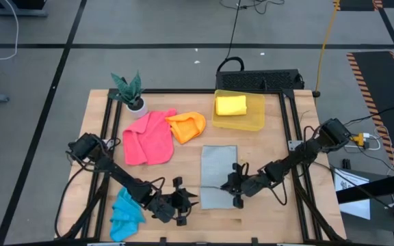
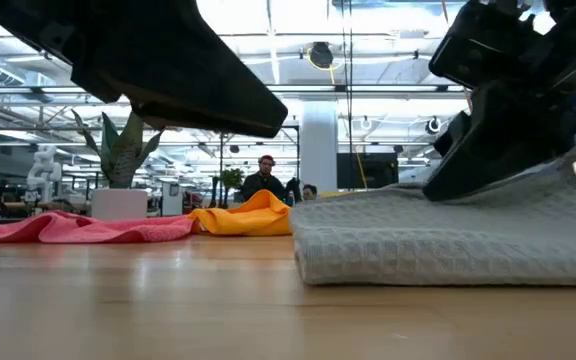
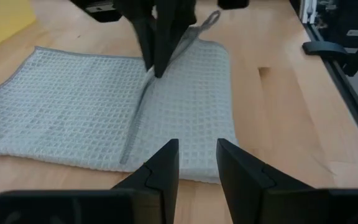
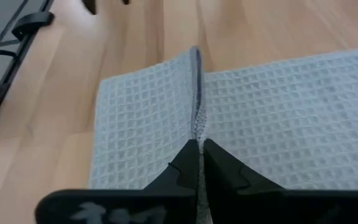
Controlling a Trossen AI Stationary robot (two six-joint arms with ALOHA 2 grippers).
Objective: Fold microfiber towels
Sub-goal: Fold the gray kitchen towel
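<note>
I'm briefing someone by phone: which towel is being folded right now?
On the wooden table, look at the near edge, between the two arms. The grey towel lies flat there, pinched by the right gripper; it alone is grey and waffle-textured.

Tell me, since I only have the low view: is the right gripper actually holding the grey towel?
Observer: Yes. The right gripper is shut, pinching a raised ridge of the grey towel.
Operator: And the left gripper?
Observer: The left gripper is open and empty, just off the towel's edge.
Operator: Where is the yellow towel?
Observer: The yellow towel lies inside the yellow bin, at the far side of the table.
</note>
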